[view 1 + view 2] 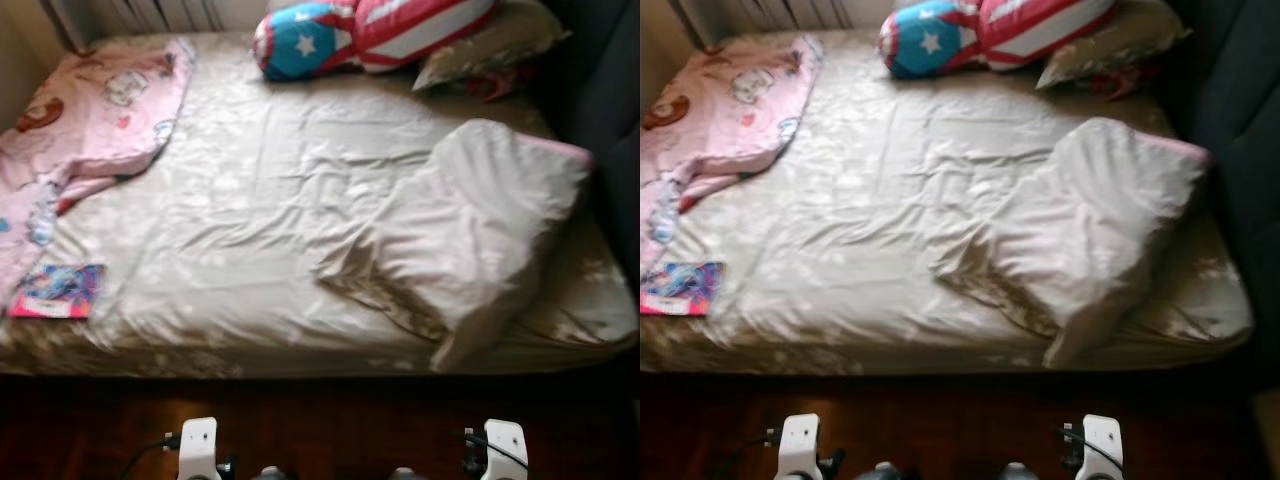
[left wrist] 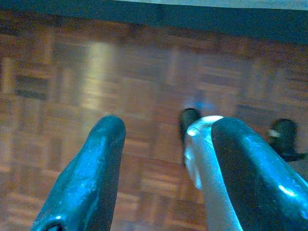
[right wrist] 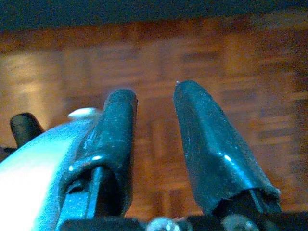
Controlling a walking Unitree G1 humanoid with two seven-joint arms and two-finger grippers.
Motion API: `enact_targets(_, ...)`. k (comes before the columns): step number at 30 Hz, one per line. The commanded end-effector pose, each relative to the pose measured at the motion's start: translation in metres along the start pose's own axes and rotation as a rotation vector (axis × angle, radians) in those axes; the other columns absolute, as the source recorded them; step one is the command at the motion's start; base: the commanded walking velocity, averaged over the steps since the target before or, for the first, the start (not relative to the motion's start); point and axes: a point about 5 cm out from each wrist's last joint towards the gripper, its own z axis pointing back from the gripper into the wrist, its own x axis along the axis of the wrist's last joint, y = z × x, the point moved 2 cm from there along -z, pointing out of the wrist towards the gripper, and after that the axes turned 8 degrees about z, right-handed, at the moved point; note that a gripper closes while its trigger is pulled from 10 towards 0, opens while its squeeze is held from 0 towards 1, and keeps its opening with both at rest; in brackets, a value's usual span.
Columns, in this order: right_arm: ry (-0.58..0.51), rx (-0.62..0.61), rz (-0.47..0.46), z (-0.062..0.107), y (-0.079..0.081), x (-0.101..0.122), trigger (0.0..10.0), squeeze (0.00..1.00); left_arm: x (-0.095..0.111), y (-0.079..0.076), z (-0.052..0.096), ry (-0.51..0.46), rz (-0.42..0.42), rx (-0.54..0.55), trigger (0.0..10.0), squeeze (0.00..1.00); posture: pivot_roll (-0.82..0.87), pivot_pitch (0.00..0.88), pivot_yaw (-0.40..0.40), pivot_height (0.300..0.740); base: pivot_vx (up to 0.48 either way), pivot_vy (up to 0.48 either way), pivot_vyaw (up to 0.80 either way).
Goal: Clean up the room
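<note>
- While the robot stood at the long side of the bed (image 1: 250, 230), both arms hung low over the parquet floor (image 2: 72, 96), probably because nothing was within reach yet.
- The left gripper (image 2: 166, 132) pointed down at the floor, its fingers parted with bare wood between them, holding nothing.
- The right gripper (image 3: 155, 103) also faced the floor, its fingers apart by a narrower gap and empty.
- The things to tidy lay on the bed: a beige duvet (image 1: 470, 230) was bunched in a heap toward the right side, near the front edge, leaving most of the sheet bare.
- A pink blanket (image 1: 95, 110) trailed off the left edge, from the far side down, as if pushed aside.
- A bright booklet (image 1: 60, 290) sat at the near left corner, just beside the blanket's lower end.
- A star cushion (image 1: 300, 40) and a striped cushion (image 1: 420, 25) rested touching at the far side, with a beige pillow (image 1: 500, 45) beside them, roughly where they belong.
- Judged from this, the tidying had barely begun; the duvet looked like the likeliest first job, and its bulk would probably need both grippers.
</note>
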Motion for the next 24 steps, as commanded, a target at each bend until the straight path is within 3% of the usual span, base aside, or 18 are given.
enact_targets(1, 0.053, 0.023, -0.016, 0.0036, 0.0095, -0.0173, 10.0, 0.00, -0.0137, 0.0122, 0.0037, 0.047, -0.003, 0.033, 10.0, 0.00, -0.10, 0.222, 0.033, 0.740, 0.000, 0.000, 0.00)
enact_targets(20, 0.058, 0.015, -0.001, 0.0038, 0.0059, -0.0179, 10.0, 0.00, -0.0123, 0.0033, 0.0031, 0.035, 0.016, 0.013, 10.0, 0.00, -0.11, 0.188, 0.022, 0.740, 0.000, 0.000, 0.00)
enact_targets(24, 0.064, 0.011, -0.003, 0.0040, 0.0054, -0.0189, 10.0, 0.00, -0.0126, 0.0028, 0.0031, 0.036, 0.018, 0.012, 10.0, 0.00, -0.11, 0.181, 0.022, 0.740, 0.259, 0.000, 0.00)
